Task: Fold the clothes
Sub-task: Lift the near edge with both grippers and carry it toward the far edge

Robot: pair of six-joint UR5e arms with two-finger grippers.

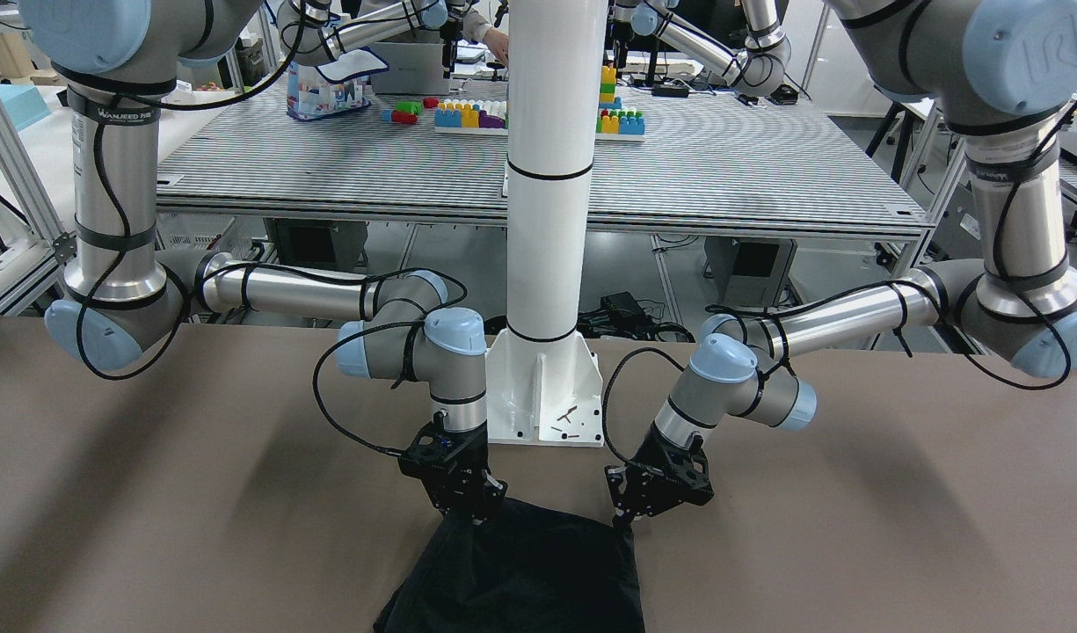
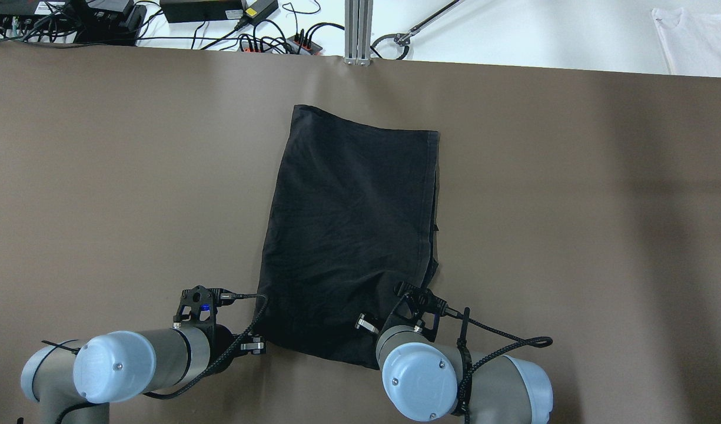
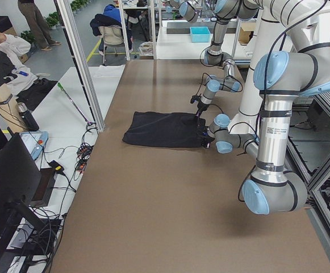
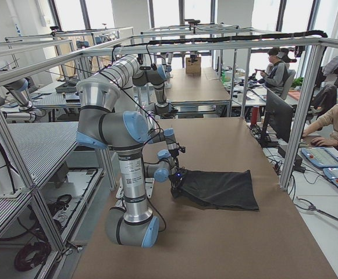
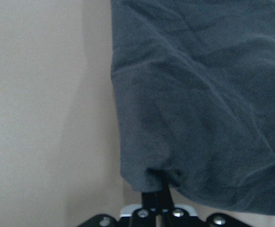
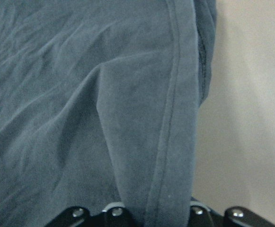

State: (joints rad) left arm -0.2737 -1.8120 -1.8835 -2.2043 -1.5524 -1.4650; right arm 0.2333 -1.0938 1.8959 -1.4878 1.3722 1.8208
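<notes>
Left tool (image 1: 624,519) and right tool (image 1: 475,515) pinch the soft (hemmed, rumpled) black garment (image 2: 348,235).

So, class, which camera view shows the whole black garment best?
Overhead exterior: the black garment shows nearly whole, flat-on. Front-facing crops it at the bottom edge; the side views show it small and foreshortened; the wrist views show only close patches.
</notes>
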